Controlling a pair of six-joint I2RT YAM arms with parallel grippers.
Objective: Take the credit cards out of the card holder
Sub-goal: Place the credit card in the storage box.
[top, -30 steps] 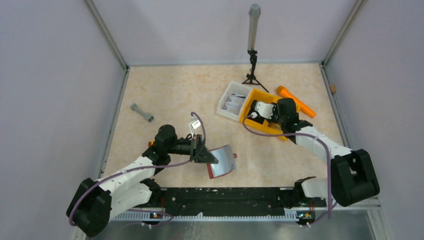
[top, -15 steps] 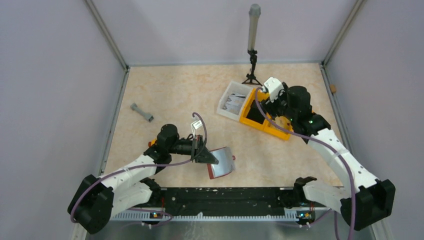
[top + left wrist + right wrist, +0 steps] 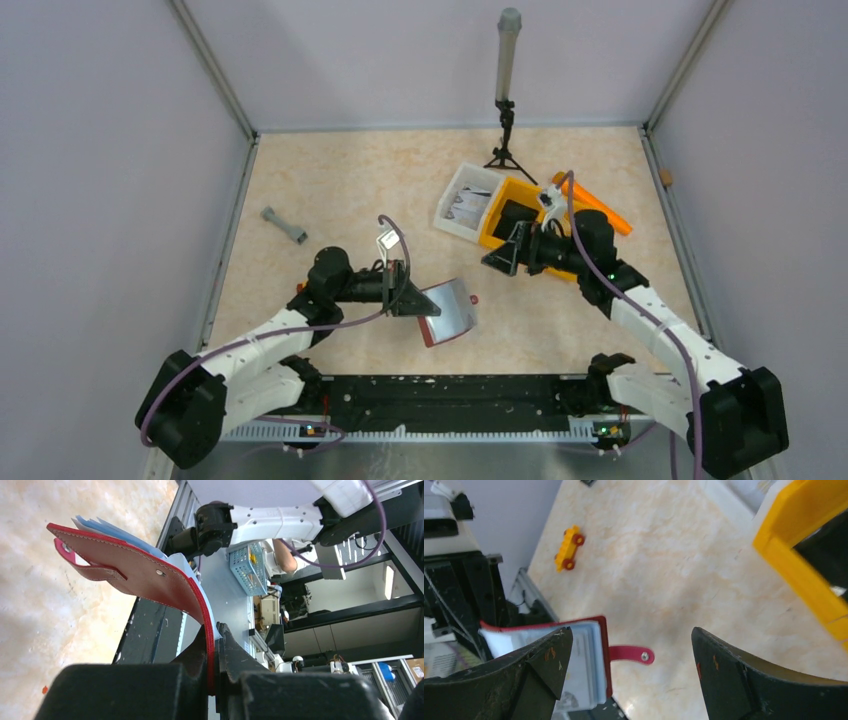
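The dark red card holder (image 3: 452,312) is held off the table near the front middle, opened out, its snap tab (image 3: 630,655) sticking out to the side. My left gripper (image 3: 413,300) is shut on one edge of the card holder (image 3: 142,575). Pale whitish-blue plastic card sleeves lie stacked against its inner face, and they also show in the right wrist view as sleeves. My right gripper (image 3: 503,258) is open and empty. It points toward the holder from the right, a short gap away, and touches nothing.
A yellow-orange divided bin (image 3: 497,234) and a white tray (image 3: 462,205) sit behind the right gripper, with an orange tool (image 3: 600,208) beyond them. A grey piece (image 3: 284,226) lies far left. A tripod stand (image 3: 506,110) stands at the back. A yellow toy car (image 3: 568,548) sits on the table.
My right arm swung from the bin down and left toward the holder while its jaws spread wide. My left gripper raised and tilted the holder slightly.
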